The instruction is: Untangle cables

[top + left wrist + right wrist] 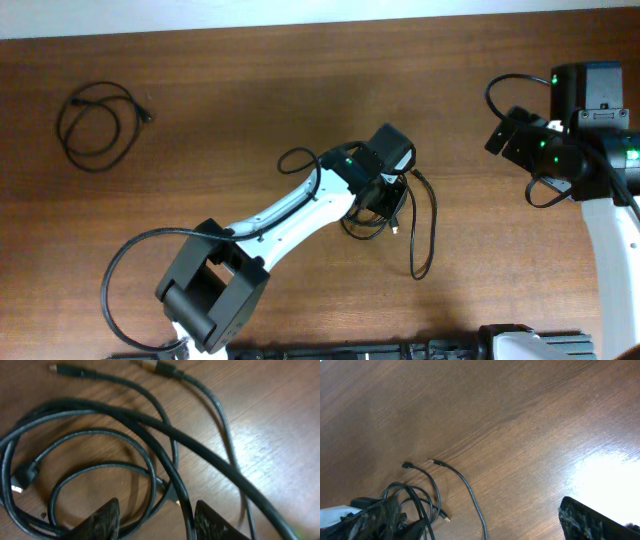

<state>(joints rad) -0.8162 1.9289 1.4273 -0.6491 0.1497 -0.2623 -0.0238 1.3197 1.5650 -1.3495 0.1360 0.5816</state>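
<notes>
Left gripper (383, 205) is moving over the cable clump (420, 225) mid-bench, jaws apart and not clamping anything. In the left wrist view both fingers (100, 520) sit low over the cords. One thicker black cord (200, 450) runs diagonally through the gap between them, and a thinner one crosses just ahead of the tips. Ahead and to the left of the fingers, several loops are stacked and overlapping. A plug with a light tip (22, 477) lies far left of the gripper. A gold-tipped plug (155, 366) and a small dark plug (60, 369) sit at the far edge, ahead of it. Can't tell whether the fingers actually touch the bench (250, 80).

Right gripper (500, 135) is wide open and empty, well apart from the clump and off to its right. Its wrist view shows the clump (420, 500) near its left finger (375, 520), with two loose cord ends (407, 465) fanning out ahead.

A separate cable loop (62, 128) lies alone, far from both grippers, well beyond the left one.
</notes>
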